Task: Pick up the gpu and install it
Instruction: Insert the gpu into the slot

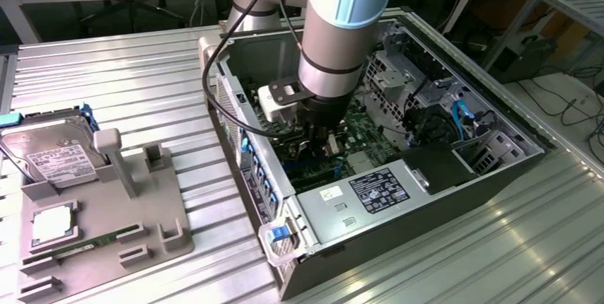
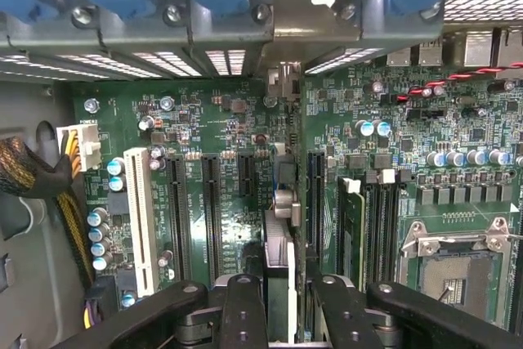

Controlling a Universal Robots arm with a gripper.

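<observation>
My gripper (image 1: pixel 319 136) reaches down into the open computer case (image 1: pixel 491 177), low over the green motherboard (image 1: pixel 363 117). In the wrist view the gripper (image 2: pixel 290 310) is shut on the gpu (image 2: pixel 279 259), which I see edge-on as a thin grey and green strip between the two black fingers (image 2: pixel 243 308). The card stands upright over the motherboard (image 2: pixel 221 120), in line with the gap between two black expansion slots (image 2: pixel 209 210). Its far end points toward the case's rear slot openings (image 2: pixel 282 79). Whether its lower edge touches a slot is hidden.
A grey holder tray (image 1: pixel 141 212) at the exterior view's left carries a silver hard drive (image 1: pixel 52 152), a processor chip (image 1: pixel 54 223) and a memory stick (image 1: pixel 85 245). Inside the case are the power supply (image 1: pixel 378 191), a processor socket (image 2: pixel 458 263), a white slot (image 2: pixel 140 218) and braided cables (image 2: pixel 33 169).
</observation>
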